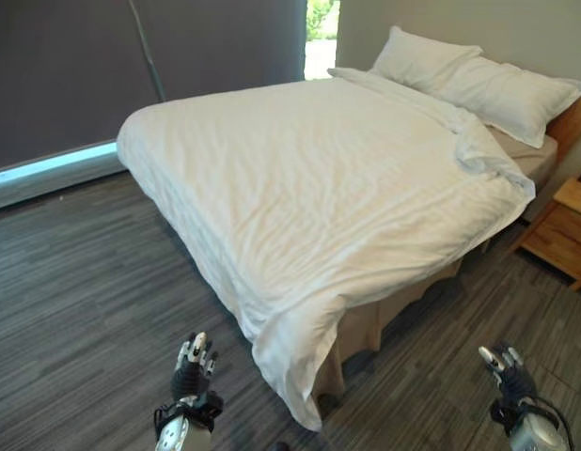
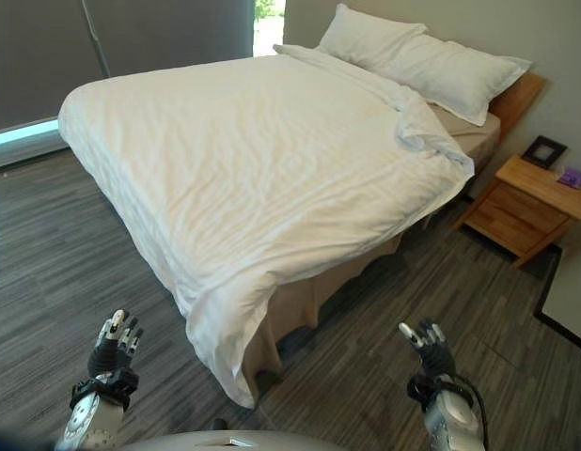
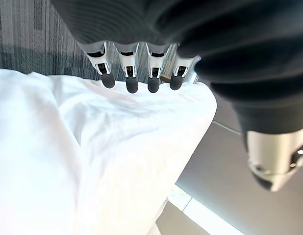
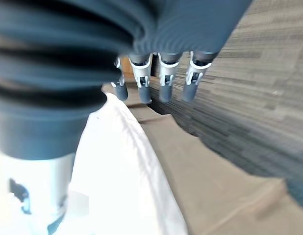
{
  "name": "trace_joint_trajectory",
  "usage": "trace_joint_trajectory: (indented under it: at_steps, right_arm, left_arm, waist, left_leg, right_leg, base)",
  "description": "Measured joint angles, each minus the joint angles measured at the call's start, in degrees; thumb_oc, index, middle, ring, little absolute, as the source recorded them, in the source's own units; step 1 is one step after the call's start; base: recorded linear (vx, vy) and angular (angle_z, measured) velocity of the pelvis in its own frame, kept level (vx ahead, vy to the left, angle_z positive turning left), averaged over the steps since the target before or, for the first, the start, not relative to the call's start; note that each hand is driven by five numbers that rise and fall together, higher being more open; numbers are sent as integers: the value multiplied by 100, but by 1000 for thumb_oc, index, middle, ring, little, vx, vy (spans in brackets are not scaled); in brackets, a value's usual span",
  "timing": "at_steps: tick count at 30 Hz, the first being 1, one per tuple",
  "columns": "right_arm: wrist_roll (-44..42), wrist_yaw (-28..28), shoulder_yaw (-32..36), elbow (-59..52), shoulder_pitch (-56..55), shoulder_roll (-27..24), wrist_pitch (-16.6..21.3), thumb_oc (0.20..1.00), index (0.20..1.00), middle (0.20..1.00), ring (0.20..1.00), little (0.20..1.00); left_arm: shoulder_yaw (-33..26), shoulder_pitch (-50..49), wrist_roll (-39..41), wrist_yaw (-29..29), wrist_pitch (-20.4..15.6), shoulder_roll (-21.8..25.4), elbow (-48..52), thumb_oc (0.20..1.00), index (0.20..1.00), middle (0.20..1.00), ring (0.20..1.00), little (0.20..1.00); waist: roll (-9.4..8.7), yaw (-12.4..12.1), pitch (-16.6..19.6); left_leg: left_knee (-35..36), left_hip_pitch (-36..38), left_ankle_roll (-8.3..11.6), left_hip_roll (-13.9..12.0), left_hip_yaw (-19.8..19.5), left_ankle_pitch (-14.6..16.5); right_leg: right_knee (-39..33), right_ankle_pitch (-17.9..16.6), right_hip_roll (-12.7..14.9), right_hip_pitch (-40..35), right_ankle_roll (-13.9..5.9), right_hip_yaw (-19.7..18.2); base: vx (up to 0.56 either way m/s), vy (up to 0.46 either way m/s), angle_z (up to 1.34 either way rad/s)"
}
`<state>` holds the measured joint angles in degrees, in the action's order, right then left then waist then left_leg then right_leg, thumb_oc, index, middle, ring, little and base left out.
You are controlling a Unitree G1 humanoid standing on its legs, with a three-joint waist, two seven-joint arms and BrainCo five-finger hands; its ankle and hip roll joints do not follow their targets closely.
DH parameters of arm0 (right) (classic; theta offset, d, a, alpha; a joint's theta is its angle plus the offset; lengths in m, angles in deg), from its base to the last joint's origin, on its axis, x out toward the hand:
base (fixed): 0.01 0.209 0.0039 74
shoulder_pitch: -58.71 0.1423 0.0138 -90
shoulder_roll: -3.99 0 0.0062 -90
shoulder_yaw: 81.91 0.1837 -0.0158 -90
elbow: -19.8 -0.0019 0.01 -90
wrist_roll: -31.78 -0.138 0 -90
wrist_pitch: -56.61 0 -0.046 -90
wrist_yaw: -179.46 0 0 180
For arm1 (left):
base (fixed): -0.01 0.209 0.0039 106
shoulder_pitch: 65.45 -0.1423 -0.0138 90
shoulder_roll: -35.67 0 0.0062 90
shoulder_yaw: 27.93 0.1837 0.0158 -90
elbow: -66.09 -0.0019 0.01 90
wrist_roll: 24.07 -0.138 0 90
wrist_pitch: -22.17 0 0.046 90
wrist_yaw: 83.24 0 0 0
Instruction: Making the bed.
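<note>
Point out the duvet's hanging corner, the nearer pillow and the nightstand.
duvet [image 2: 225, 362], right eye view, hanging foot corner.
pillow [image 2: 455, 80], right eye view, middle of its top.
nightstand [image 2: 540, 178], right eye view, bare wooden top.

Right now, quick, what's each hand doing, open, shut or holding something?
Left hand: open, fingers straight, holding nothing, short of the duvet.
Right hand: open, holding nothing.

Silver-grey arms, left hand [image 1: 194, 362] and right hand [image 1: 505, 368] with dark ribbed covers, silver dark-tipped fingers [image 3: 130, 73].
</note>
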<state>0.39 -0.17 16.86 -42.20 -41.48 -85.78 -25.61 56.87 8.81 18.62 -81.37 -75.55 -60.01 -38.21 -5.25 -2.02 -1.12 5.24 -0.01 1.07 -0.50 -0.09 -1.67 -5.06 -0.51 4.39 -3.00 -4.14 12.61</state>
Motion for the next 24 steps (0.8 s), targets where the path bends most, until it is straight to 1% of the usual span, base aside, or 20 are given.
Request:
trace_joint_trajectory:
  at_steps: [3, 5, 6, 7, 8, 9, 10, 11, 12, 14, 16, 17, 18, 20, 21, 22, 24]
  right_arm:
    - [-126, 33, -271, -434, -14, 279, 27, 1000, 1000, 1000, 1000, 1000]
    - [-131, 36, -506, -642, -20, 304, 35, 1000, 1000, 1000, 1000, 1000]
    - [-132, 166, -582, -741, -30, 106, 47, 1000, 1000, 1000, 1000, 1000]
    - [-220, 163, -583, -751, -44, 125, 71, 1000, 1000, 1000, 1000, 1000]
    - [-365, 165, -573, -824, -121, 186, 164, 1000, 1000, 1000, 1000, 1000]
    - [-426, 163, -577, -868, -191, 203, 224, 1000, 1000, 1000, 1000, 1000]
    - [-499, 168, -568, -900, -229, 204, 247, 1000, 1000, 1000, 1000, 1000]
    - [-510, 170, -445, -910, -301, 184, 248, 1000, 1000, 1000, 1000, 1000]
    - [-512, 156, -368, -911, -281, 97, 250, 1000, 1000, 1000, 1000, 1000]
    - [-513, 155, -187, -904, -303, 61, 256, 1000, 1000, 1000, 1000, 1000]
    - [-513, 105, -328, -906, -290, -167, 211, 1000, 1000, 1000, 1000, 1000]
    - [-510, -52, -493, -909, -202, -359, 145, 1000, 1000, 1000, 1000, 1000]
    - [-503, -95, -553, -914, -129, -418, 96, 1000, 1000, 1000, 1000, 1000]
    - [-482, -103, -593, -956, 17, -455, 65, 1000, 1000, 1000, 1000, 1000]
    - [-425, -87, -650, -978, 252, -475, 31, 1000, 1000, 1000, 1000, 1000]
    - [-345, -90, -690, -1012, 323, -484, 36, 1000, 1000, 1000, 1000, 1000]
    - [-22, -65, -813, -1126, 605, -529, 16, 1000, 1000, 1000, 1000, 1000]
  left_arm:
    - [239, 204, 104, -6, -55, -76, -1, 1000, 1000, 1000, 1000, 1000]
    - [599, 466, 221, -50, -54, -74, 5, 1000, 1000, 1000, 1000, 1000]
    - [595, 654, 216, -93, -55, 185, 20, 1000, 1000, 1000, 1000, 1000]
    - [532, 579, 0, -23, -147, 155, 27, 1000, 1000, 1000, 1000, 1000]
    - [377, 499, -262, 65, -366, 85, 119, 1000, 1000, 1000, 1000, 1000]
    - [260, 456, -347, 109, -464, 79, 126, 1000, 1000, 1000, 1000, 1000]
    - [84, 464, -341, 156, -546, 55, 105, 1000, 1000, 1000, 1000, 1000]
    - [-273, 487, -344, 209, -669, -37, 117, 1000, 1000, 1000, 1000, 1000]
    - [-369, 343, -350, 199, -694, 42, 194, 1000, 1000, 1000, 1000, 1000]
    - [-420, 155, -359, 197, -723, 119, 245, 1000, 1000, 1000, 1000, 1000]
    - [-426, 140, -402, 205, -720, 158, 250, 1000, 1000, 1000, 1000, 1000]
    - [-404, 162, -538, 187, -717, 170, 291, 1000, 1000, 1000, 1000, 1000]
    - [-389, 166, -539, 171, -715, 172, 315, 1000, 1000, 1000, 1000, 1000]
    - [-347, 195, -539, 158, -712, 171, 332, 1000, 1000, 1000, 1000, 1000]
    - [-345, 198, -539, 158, -710, 171, 335, 1000, 1000, 1000, 1000, 1000]
    - [-341, 220, -539, 158, -710, 171, 336, 1000, 1000, 1000, 1000, 1000]
    - [-353, 230, -537, 160, -711, 171, 339, 1000, 1000, 1000, 1000, 1000]
  waist:
    - [98, 35, -70]
    - [255, 57, -168]
    - [375, 322, -199]
    - [390, 276, -213]
    - [383, 285, -213]
    - [378, 283, -213]
    - [419, 224, -239]
    - [452, 166, -266]
    - [493, 135, -276]
    - [518, 91, -291]
    - [530, -40, -377]
    - [504, -63, -429]
    - [491, -119, -438]
    - [461, -157, -459]
    - [454, -243, -471]
    - [437, -246, -484]
    - [432, -347, -495]
  left_leg:
    - [1, 67, -26, 5, 95, -11]
    - [4, 88, -29, 5, 110, -13]
    - [39, 207, 22, -76, 241, 25]
    - [42, 217, 65, -85, 243, 57]
    - [40, 233, 68, -86, 284, 58]
    - [40, 237, 47, -91, 309, 44]
    - [39, 213, 77, -93, 263, 64]
    - [42, 196, 73, -94, 209, 60]
    - [41, 187, 57, -99, 185, 80]
    - [41, 115, 43, -98, 88, 80]
    - [40, 48, 37, -108, 14, 49]
    - [40, -65, 32, -103, -159, 9]
    - [40, -106, 35, -101, -229, -8]
    - [40, -175, 39, -103, -275, -32]
    - [40, -200, 34, -94, -368, -52]
    - [39, -200, 33, -91, -372, -91]
    - [39, -223, 32, -75, -396, -96]
  right_leg:
    - [-87, -85, 4, -58, 8, -68]
    - [-81, -96, 0, -69, 5, -85]
    - [-90, -53, -74, -125, -15, -224]
    - [-60, -52, -78, -139, -17, -235]
    - [-60, -54, -96, -133, -17, -307]
    - [-60, -54, -107, -128, -17, -341]
    - [-66, -58, -123, -159, -13, -315]
    - [-74, -45, -118, -172, -19, -246]
    - [-74, -40, -131, -177, -15, -239]
    - [-75, -22, -135, -146, -9, -142]
    - [-68, -23, -154, -123, -7, -55]
    - [-67, -4, -159, -96, 14, 126]
    - [-67, 4, -164, -77, 20, 191]
    - [-66, 23, -167, -56, 25, 301]
    - [-67, 36, -167, -50, 21, 348]
    - [-66, 37, -164, -47, 20, 350]
    - [-66, 48, -155, -51, 7, 394]
  base:
    - [2, -19, -13]
    - [3, -8, -7]
    - [3, -2, -7]
    - [114, -106, -13]
    - [116, -105, -14]
    - [167, -144, -11]
    - [141, -108, 9]
    - [161, -141, 18]
    - [119, -135, 25]
    - [31, -98, 20]
    - [5, -81, 32]
    - [17, -68, 53]
    - [34, -50, 52]
    - [33, -21, 28]
    - [25, -21, 21]
    - [20, -17, 13]
    - [12, -8, 10]
